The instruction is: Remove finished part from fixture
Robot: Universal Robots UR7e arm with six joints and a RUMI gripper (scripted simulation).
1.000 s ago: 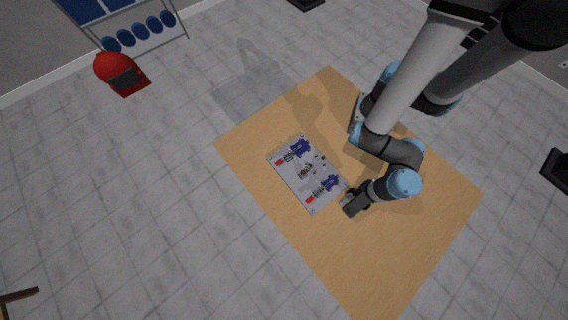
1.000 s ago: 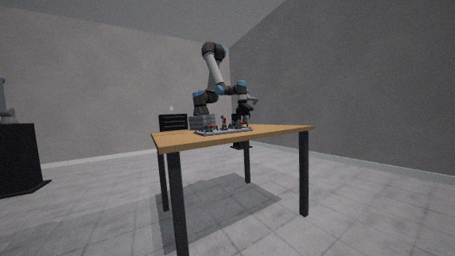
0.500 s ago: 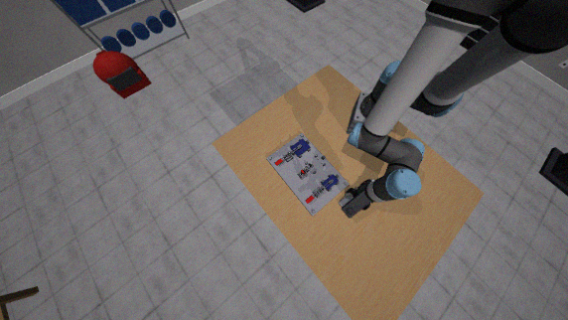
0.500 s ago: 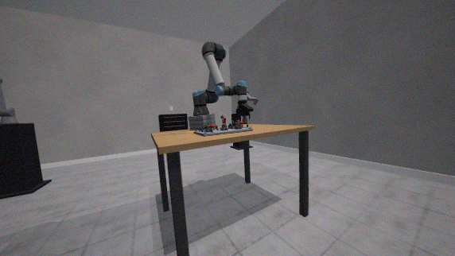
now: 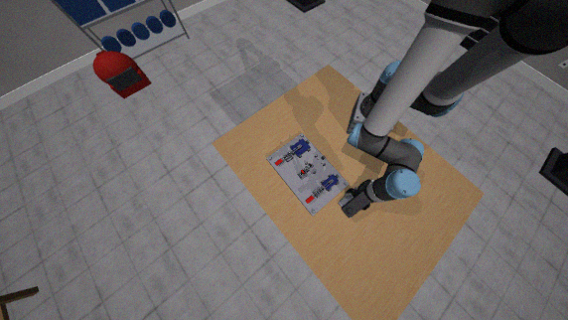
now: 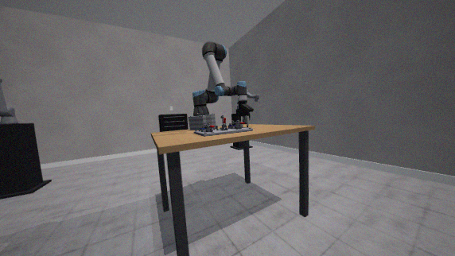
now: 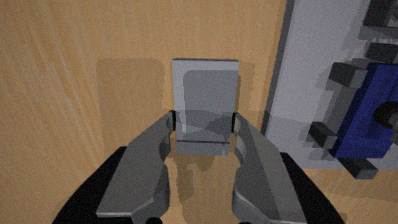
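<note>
While pincer (image 7: 203, 131) clamps grey part (image 7: 205, 100) btwn fingertips, beside fixture (image 7: 310, 60).

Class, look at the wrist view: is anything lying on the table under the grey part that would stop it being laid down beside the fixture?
Nothing visible does. The gripper holds the grey part over bare wood, left of the fixture plate.
</note>
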